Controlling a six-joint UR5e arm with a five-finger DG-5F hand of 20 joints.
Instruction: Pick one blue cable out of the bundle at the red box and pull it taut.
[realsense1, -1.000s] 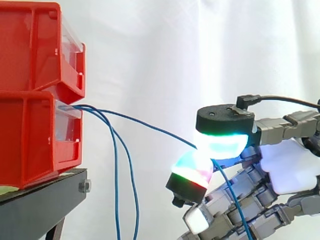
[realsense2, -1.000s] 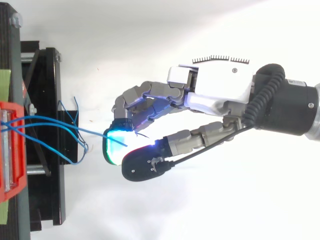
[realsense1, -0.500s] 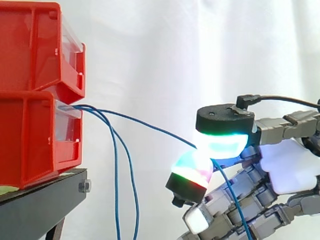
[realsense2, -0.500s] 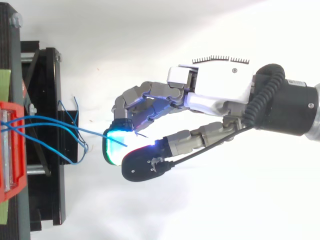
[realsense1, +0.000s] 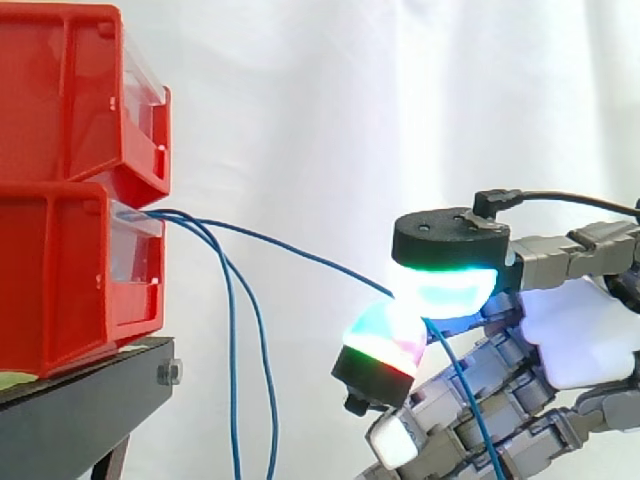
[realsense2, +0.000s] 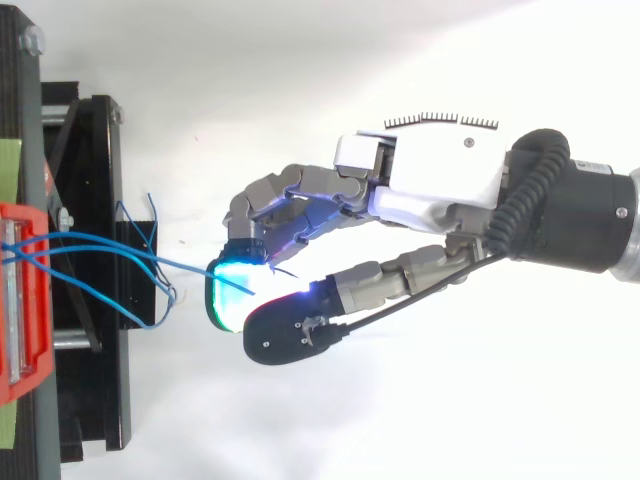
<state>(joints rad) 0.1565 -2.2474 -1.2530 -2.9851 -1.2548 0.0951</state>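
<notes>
The grey-and-white robot hand (realsense2: 430, 185) pinches one thin blue cable (realsense1: 300, 249) between two glowing pads (realsense1: 445, 285). From there it arcs shallowly across open space to the lower red plastic bin's (realsense1: 60, 270) front lip, where two slack blue cables (realsense1: 232, 380) hang.

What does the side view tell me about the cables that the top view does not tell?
Side view: the red bins are stacked; two slack cables hang down beside the pinched blue cable, which curves gently. Top view: the cables spread sideways over the black stand. Both: the hand pinches that cable between glowing fingertips.
</notes>
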